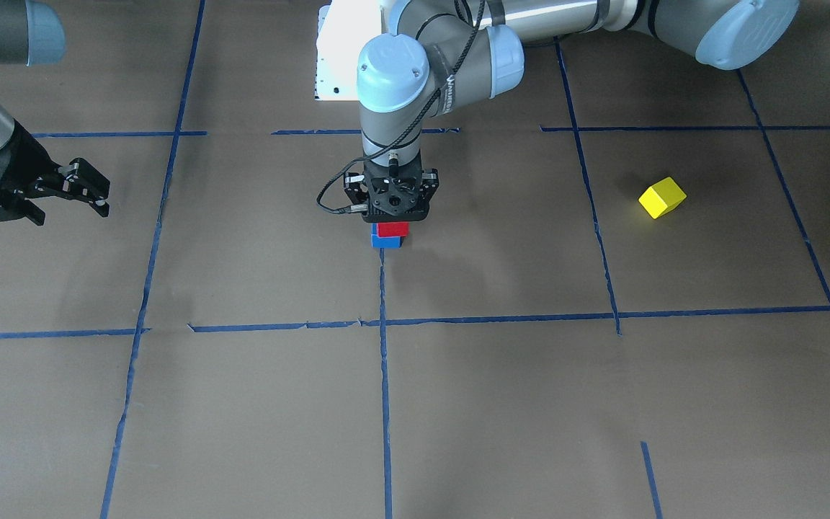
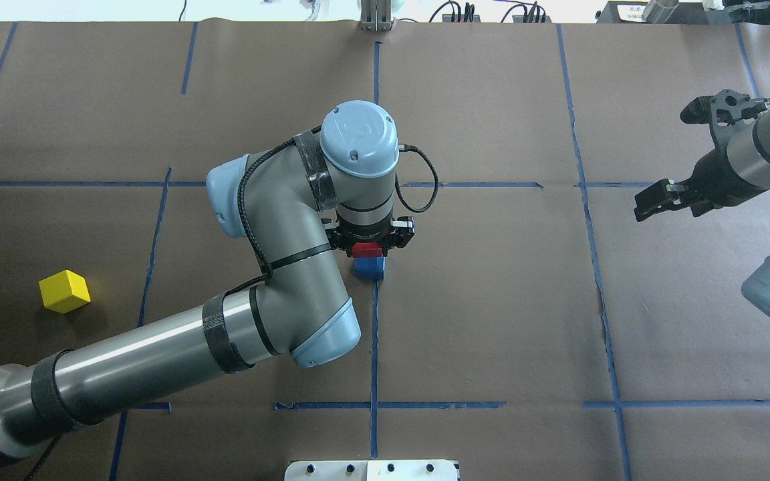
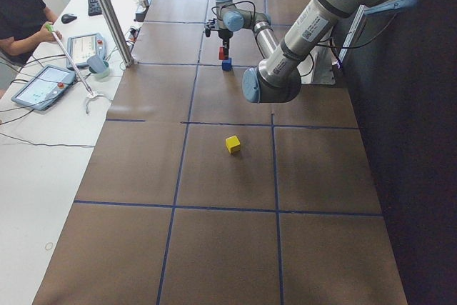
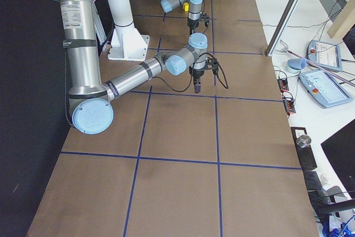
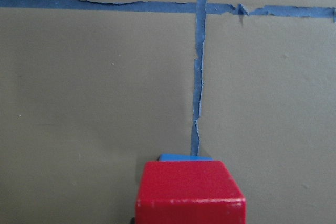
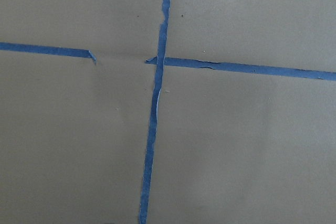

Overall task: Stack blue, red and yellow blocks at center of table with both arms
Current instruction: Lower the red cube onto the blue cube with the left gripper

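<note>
My left gripper (image 1: 393, 222) points straight down at the table's center and is shut on the red block (image 1: 393, 229). The red block sits on or just above the blue block (image 1: 386, 241); I cannot tell whether they touch. In the overhead view the red block (image 2: 366, 250) lies slightly behind the blue block (image 2: 369, 268). The left wrist view shows the red block (image 5: 190, 191) covering nearly all of the blue block (image 5: 185, 157). The yellow block (image 1: 662, 197) lies alone on the robot's left side, also seen from overhead (image 2: 64, 292). My right gripper (image 2: 674, 155) is open, empty and far off to the right.
Brown paper with a grid of blue tape lines (image 1: 384, 375) covers the table. The robot's white base plate (image 1: 336, 50) is at the table edge behind the stack. An operator and tablets (image 3: 43, 83) are beside the table's far side.
</note>
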You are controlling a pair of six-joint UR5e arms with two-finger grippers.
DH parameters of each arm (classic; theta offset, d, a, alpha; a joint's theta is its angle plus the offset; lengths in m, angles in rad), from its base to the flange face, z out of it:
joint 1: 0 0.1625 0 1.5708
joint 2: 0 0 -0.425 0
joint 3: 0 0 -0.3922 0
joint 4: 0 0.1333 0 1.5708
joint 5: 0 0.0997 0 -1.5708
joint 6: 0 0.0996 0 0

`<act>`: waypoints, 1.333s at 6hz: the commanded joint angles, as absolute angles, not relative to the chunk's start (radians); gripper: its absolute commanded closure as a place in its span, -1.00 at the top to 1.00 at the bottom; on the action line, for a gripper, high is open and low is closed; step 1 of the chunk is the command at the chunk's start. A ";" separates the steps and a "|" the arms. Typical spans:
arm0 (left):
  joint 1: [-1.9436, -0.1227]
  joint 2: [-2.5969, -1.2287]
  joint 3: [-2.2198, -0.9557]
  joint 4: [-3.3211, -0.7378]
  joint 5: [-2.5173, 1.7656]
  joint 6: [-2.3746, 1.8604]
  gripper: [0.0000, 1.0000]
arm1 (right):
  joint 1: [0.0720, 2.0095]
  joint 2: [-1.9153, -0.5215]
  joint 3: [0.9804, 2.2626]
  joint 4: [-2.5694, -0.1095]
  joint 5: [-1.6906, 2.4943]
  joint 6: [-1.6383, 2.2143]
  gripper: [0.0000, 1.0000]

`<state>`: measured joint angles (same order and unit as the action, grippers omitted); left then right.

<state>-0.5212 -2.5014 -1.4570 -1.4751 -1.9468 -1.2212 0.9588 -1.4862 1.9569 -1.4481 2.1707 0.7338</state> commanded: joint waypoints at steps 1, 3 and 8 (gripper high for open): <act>-0.517 -2.499 -1.454 -1.477 -1.945 -1.218 -1.00 | 0.957 -1.486 1.957 -1.448 2.169 0.735 1.00; -0.514 -2.499 -1.451 -1.485 -1.947 -1.216 -0.99 | 0.957 -1.485 1.957 -1.448 2.169 0.735 1.00; -0.500 -2.488 -1.451 -1.491 -1.947 -1.215 -0.95 | 0.956 -1.480 1.954 -1.448 2.169 0.735 1.00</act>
